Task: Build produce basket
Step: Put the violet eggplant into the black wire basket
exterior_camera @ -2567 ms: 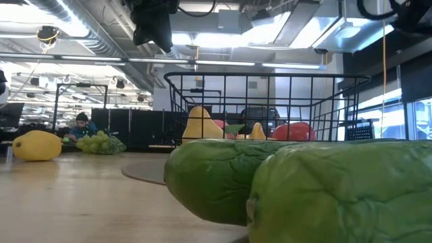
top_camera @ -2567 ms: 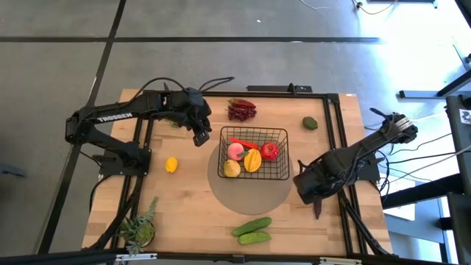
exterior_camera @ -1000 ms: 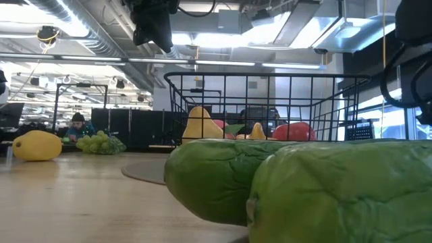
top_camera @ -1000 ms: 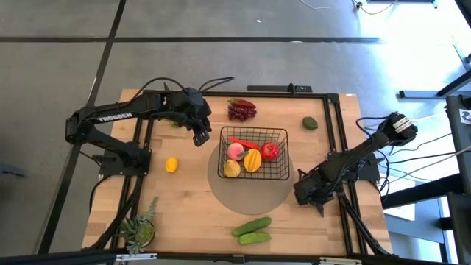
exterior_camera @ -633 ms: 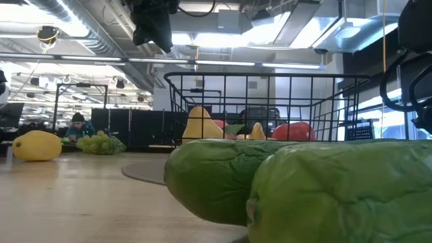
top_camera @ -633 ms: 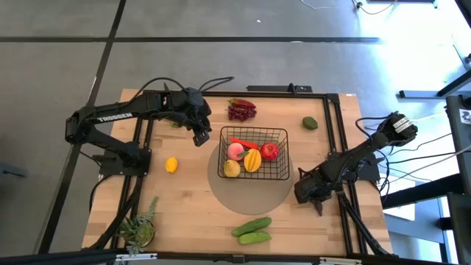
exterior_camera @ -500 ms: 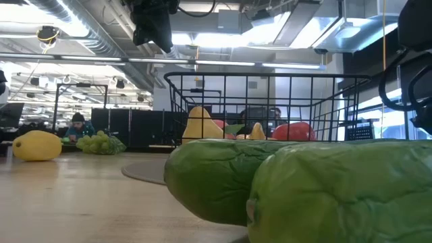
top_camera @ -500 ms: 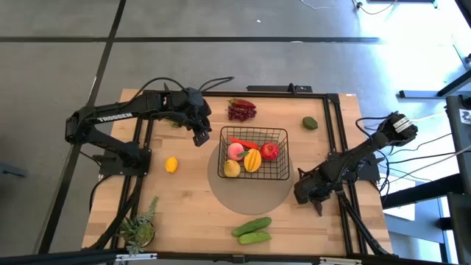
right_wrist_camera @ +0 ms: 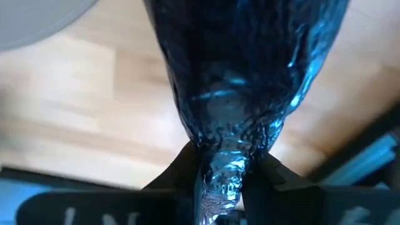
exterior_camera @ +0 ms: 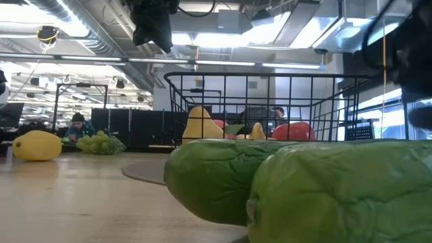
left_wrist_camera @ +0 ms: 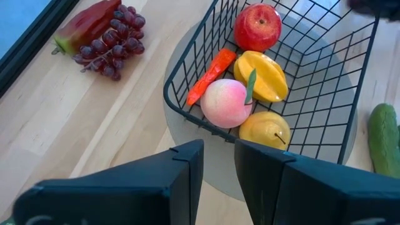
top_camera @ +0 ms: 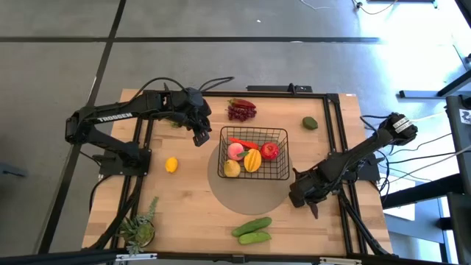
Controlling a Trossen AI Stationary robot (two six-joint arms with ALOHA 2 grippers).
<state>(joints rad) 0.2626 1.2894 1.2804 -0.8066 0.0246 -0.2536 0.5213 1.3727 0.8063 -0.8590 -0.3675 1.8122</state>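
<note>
Two fingers of right gripper [right_wrist_camera: 220, 181] clamp eggplant [right_wrist_camera: 244, 75] (glossy).

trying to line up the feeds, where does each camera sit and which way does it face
High: overhead, looking straight down; both arms, basket.
Low: table height, level past the cucumbers to the basket; left arm overhead.
Left wrist: above the basket's apple and peach; left end effector fingers show.
Right wrist: close on the eggplant in the right end effector.
High, low and left wrist all share the basket.
</note>
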